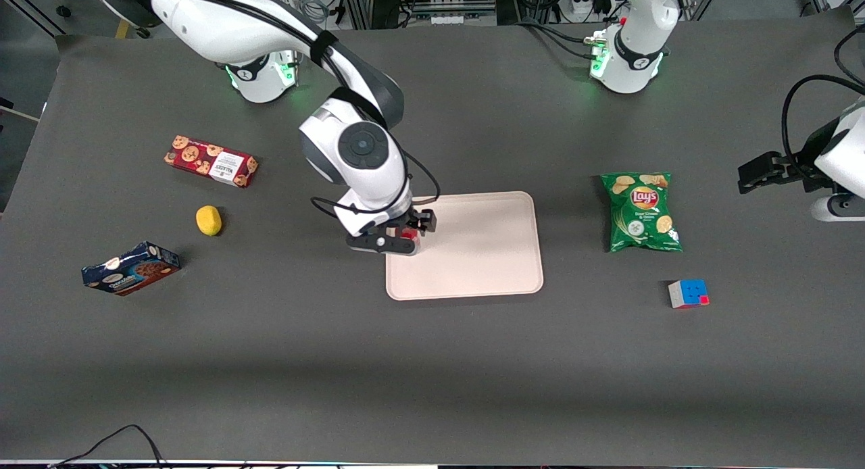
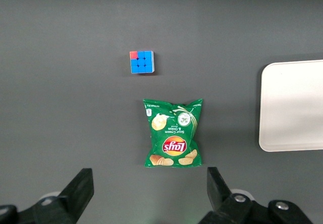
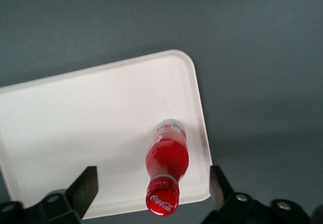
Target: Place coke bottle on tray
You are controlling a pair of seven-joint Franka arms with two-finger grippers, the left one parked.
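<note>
Gripper point(image 3: 154, 188) spread wide above upright coke bottle point(image 3: 165, 171), cap up, on tray point(image 3: 75, 128).

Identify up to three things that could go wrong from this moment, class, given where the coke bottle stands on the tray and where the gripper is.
1. The coke bottle stands upright on the tray, close to its rim toward the working arm's end; a slight nudge might tip it onto the table.
2. The gripper is open, with its fingers on either side of the bottle. A sideways retreat could clip the red cap, so lifting straight up seems safer.
</note>
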